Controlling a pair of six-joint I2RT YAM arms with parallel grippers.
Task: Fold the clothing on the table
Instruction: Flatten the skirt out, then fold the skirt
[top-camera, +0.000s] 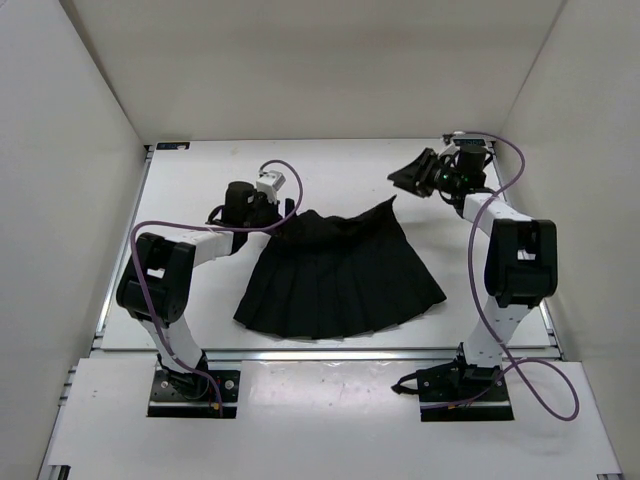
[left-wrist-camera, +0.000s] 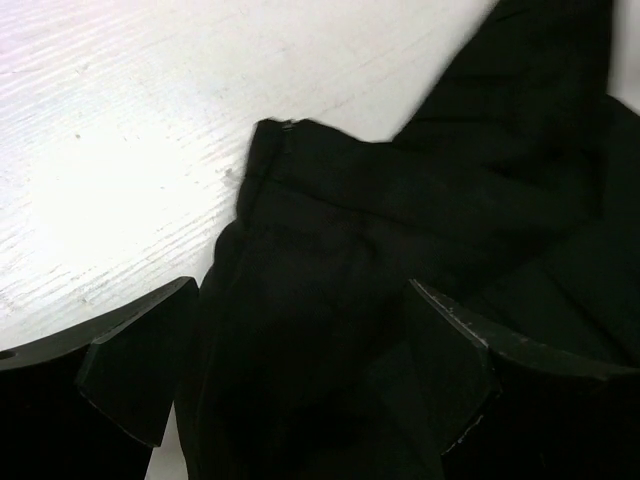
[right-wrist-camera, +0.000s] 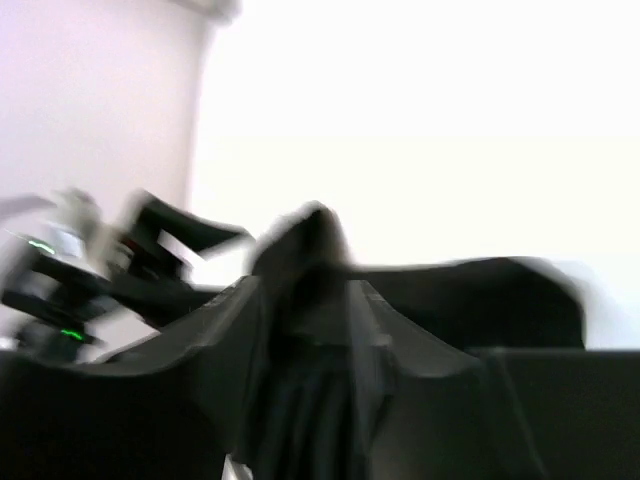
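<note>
Between the wide-spread fingers of my left gripper (left-wrist-camera: 295, 385) lies one waist corner of the black skirt (top-camera: 335, 275). The rest fans out flat on the table (top-camera: 190, 190) to its right. The other waist corner peaks just ahead of my right gripper (top-camera: 410, 175); its jaws stand partly open.

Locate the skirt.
Top view: the skirt lies centred on the table, waist edge toward the far side, its left waist corner between the jaws of the open left end effector.
</note>
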